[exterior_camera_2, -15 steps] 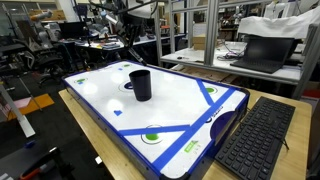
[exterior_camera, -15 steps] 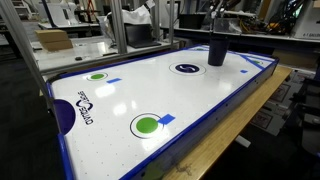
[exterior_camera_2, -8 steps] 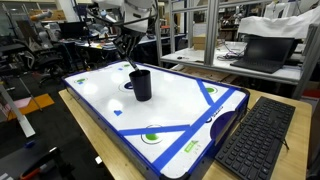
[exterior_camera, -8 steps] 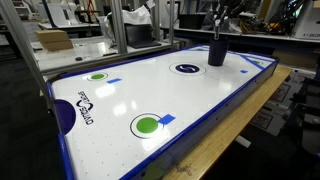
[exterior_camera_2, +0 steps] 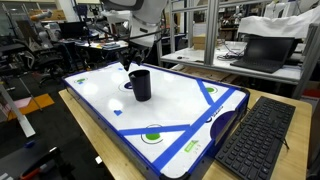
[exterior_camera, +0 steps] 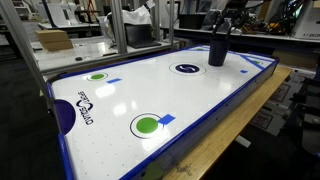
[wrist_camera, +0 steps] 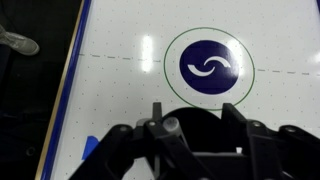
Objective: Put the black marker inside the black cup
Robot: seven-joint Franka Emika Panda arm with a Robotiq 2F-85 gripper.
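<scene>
The black cup (exterior_camera: 217, 52) stands upright on the white air-hockey table (exterior_camera: 150, 95) near its far end, and it also shows in an exterior view (exterior_camera_2: 141, 85). My gripper (exterior_camera: 222, 27) hangs just above the cup's rim (exterior_camera_2: 128, 63). In the wrist view the gripper (wrist_camera: 195, 125) has its two fingers (wrist_camera: 157, 115) spread apart, with the cup's dark mouth (wrist_camera: 195, 138) and the marker's grey end below and between them. The black marker stands in the cup.
A dark-blue printed circle (wrist_camera: 211, 66) lies on the table just beyond the cup. Green circles (exterior_camera: 118, 125) mark the surface nearer the camera. A raised blue rail (wrist_camera: 68, 90) edges the table. A keyboard (exterior_camera_2: 255, 140) and a laptop (exterior_camera_2: 262, 52) lie beside it.
The jaws have gone from shut to spread apart over the cup. The thin dark marker that hung from the gripper at the cup's rim is now in the cup.
</scene>
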